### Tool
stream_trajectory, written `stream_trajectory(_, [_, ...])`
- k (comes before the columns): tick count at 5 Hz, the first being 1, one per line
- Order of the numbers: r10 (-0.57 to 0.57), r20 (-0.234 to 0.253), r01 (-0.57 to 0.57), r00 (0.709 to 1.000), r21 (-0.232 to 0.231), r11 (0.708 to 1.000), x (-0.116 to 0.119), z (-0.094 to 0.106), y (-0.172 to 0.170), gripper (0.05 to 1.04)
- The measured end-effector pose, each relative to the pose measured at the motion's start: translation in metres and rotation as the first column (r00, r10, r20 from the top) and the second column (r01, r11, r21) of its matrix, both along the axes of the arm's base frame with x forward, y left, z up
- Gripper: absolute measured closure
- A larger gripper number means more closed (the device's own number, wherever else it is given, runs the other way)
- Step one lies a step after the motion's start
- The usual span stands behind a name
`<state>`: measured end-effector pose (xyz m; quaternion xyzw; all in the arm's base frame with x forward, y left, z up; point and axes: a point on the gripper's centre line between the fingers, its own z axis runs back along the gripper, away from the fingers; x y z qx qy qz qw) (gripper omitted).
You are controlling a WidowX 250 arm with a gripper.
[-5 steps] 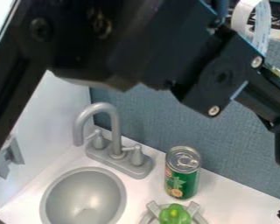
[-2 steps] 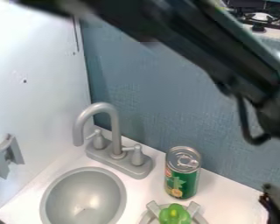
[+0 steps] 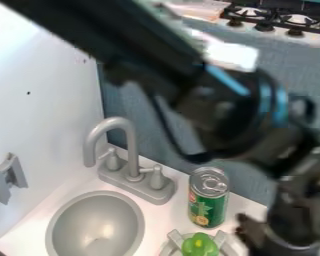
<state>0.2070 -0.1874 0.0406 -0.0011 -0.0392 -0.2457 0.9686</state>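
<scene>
While the black gripper hangs at four o'clock from the green can, near the green pepper, I can't tell whether it's open.

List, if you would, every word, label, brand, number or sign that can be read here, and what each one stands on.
No text can be read well enough to quote.
Green can: print on its label, too small to read.
Faucet and sink: no words or numbers to be seen.
Stove: no legible marking.
</scene>
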Motion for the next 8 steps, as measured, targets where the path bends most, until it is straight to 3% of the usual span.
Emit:
stream_trajectory(1, [0.143,-0.056,-0.14,0.988,0.06,0.988,-0.012,-0.006,0.045,0.731])
stream_trajectory(2, [0.166,-0.044,-0.161,0.985,0.094,0.982,-0.012,-0.015,0.065,0.731])
stream_trajectory(4, [0.205,-0.044,-0.202,0.978,0.071,0.977,-0.004,-0.036,0.105,0.731])
stream_trajectory(5, [0.228,-0.119,-0.219,0.966,0.083,0.972,-0.005,-0.051,0.12,0.731])
stream_trajectory(7, [0.203,-0.14,-0.196,0.969,0.062,0.979,0.009,-0.079,0.127,0.731])
stream_trajectory(8, [0.186,-0.128,-0.18,0.974,0.055,0.982,0.013,-0.079,0.126,0.731])
